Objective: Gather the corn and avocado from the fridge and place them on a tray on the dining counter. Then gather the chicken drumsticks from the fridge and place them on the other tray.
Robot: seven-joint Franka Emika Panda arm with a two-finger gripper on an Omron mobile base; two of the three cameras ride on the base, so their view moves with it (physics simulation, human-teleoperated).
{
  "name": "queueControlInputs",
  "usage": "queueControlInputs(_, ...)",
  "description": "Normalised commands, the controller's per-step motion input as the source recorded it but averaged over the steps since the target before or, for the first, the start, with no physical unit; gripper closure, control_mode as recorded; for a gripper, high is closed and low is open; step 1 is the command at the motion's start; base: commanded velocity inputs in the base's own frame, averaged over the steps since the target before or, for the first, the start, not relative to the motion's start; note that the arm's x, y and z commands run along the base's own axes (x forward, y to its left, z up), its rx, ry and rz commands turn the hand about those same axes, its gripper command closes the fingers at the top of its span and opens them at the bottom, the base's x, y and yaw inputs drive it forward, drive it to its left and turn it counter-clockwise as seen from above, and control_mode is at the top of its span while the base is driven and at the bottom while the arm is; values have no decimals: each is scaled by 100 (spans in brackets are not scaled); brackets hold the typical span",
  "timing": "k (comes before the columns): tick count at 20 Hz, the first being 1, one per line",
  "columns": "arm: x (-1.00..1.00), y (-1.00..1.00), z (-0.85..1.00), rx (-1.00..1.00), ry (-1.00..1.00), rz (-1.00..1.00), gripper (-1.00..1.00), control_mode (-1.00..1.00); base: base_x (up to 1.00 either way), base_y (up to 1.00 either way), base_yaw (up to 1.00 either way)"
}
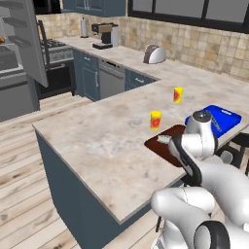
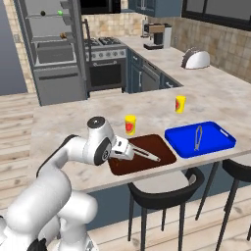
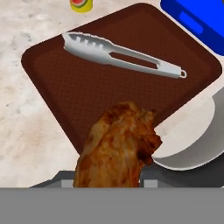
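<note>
Hand view: chicken drumstick (image 3: 116,148) clamped in gripper (image 3: 107,181), jaws closed on it at the bottom of the picture, fingertips mostly hidden behind the meat. Drumstick hanging over near edge of brown tray (image 3: 78,83), partly over tray, partly past its rim. Silver tongs (image 3: 120,56) lying flat across far part of brown tray, well apart from drumstick. Corner of blue tray (image 3: 197,22) at upper right; yellow cup (image 3: 81,4) just beyond brown tray at top edge; round white stool seat (image 3: 197,144) below counter edge at right.

Right base view: gripper (image 2: 128,150) low over left end of brown tray (image 2: 162,147) on dining counter (image 2: 63,122). Blue tray (image 2: 215,139) just beside brown one on the right, second pair of tongs (image 2: 197,138) lying in it. Two yellow cups (image 2: 130,124) and (image 2: 180,104) standing upright behind trays. Fridge (image 2: 54,54) open at far left, small items on shelves, too small to tell which. Toaster (image 2: 196,59) and coffee machine (image 2: 158,35) on back counter.

Left base view: arm partly covering both trays.
</note>
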Motion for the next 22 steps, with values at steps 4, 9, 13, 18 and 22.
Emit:
queueControlInputs(4, 26, 0, -31, 0, 0, 0, 100, -100, 0, 0, 0)
queueControlInputs(9, 21, -6, -11, 2, 0, 0, 100, -100, 0, 0, 0)
queueControlInputs(13, 20, -7, -5, 2, 0, 0, 100, -100, 0, 0, 0)
queueControlInputs(18, 19, -5, -8, 2, 0, 0, 100, -100, 0, 0, 0)
queueControlInputs(22, 19, -1, -14, 1, 0, 0, 100, -100, 0, 0, 0)
